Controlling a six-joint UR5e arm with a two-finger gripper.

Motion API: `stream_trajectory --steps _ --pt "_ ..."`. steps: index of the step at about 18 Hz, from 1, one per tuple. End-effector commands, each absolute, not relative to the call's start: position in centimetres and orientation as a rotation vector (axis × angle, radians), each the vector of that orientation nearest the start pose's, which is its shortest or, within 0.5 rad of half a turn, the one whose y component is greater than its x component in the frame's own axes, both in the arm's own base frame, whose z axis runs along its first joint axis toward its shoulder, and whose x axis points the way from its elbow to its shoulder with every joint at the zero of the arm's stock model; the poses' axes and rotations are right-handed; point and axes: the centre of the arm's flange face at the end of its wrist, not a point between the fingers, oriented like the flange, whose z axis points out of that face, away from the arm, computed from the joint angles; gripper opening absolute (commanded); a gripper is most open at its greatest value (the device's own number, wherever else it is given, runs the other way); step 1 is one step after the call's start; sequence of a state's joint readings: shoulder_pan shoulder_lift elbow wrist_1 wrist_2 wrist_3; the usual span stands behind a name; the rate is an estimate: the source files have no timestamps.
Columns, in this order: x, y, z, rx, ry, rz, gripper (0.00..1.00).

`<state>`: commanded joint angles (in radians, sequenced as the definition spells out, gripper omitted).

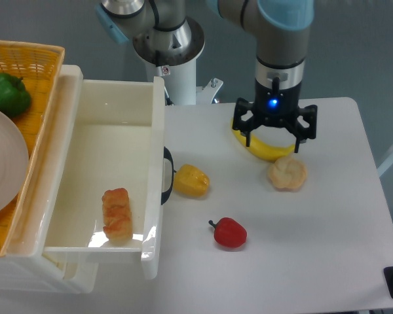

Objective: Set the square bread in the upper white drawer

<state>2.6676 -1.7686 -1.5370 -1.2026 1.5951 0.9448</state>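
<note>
The square bread (116, 214), a pale loaf with a golden-brown segmented crust, lies inside the upper white drawer (111, 98), near its front right corner. The drawer is pulled open, with its dark loop handle (168, 175) facing the table. My gripper (273, 140) is open and empty. It is far to the right of the drawer, pointing down just above a banana (265, 149), with its fingers spread on either side of it.
A round tan bun (287, 174) lies just below the banana. A yellow pepper (191, 181) sits by the drawer handle and a red pepper (230, 233) lies nearer the front. An orange woven basket (33, 55) at the left holds a green pepper (6, 93) and a white plate (0, 163). The lower drawer (33, 278) shows beneath.
</note>
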Motion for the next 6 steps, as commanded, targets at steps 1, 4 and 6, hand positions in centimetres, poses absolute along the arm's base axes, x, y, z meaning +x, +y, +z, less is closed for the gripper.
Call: stream_trajectory --steps 1,4,6 --pt "-46.8 38.5 42.9 -3.065 -0.224 0.292 1.00" --pt "-47.6 39.0 40.8 -3.096 -0.220 0.272 1.00" --pt "-47.8 39.4 40.4 -3.089 -0.218 0.285 1.00"
